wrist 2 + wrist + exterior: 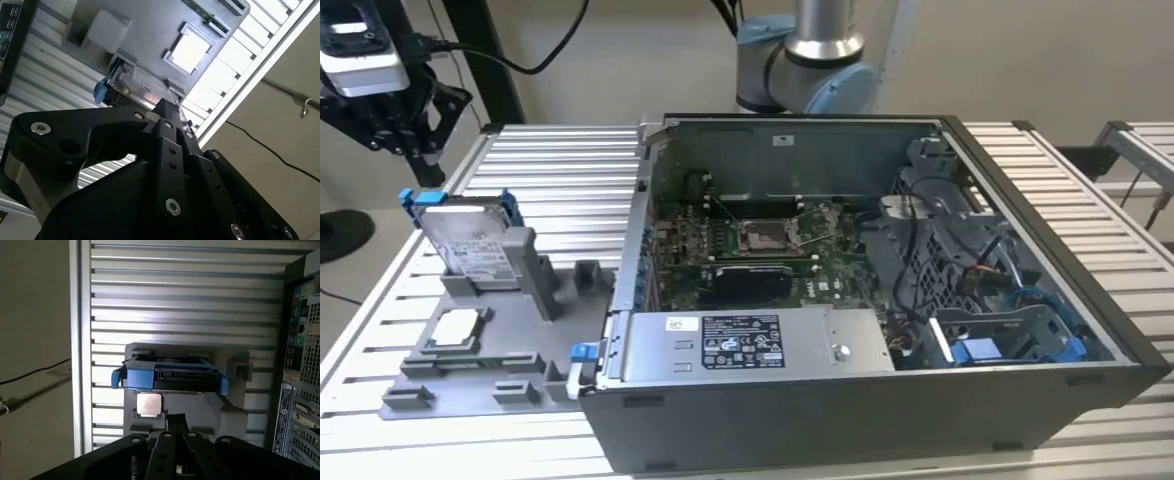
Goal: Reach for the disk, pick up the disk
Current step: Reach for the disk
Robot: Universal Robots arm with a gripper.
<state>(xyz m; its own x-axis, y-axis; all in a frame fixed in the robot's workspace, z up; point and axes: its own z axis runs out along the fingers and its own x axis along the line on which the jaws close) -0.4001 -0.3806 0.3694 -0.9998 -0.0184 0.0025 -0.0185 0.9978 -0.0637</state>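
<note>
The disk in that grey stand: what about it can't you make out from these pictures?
- Exterior view: the disk has its lower part sunk in the grey stand, and its label print is too small.
- First wrist view: the disk shows edge-on, so its flat faces are hidden.
- Second wrist view: the gripper covers the disk's near end.

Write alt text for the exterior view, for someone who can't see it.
A black gripper hangs above the disk, a hard drive with blue rails standing upright in a grey holder at the exterior view's left. An open computer case sits beside it on a slatted metal table.
</note>
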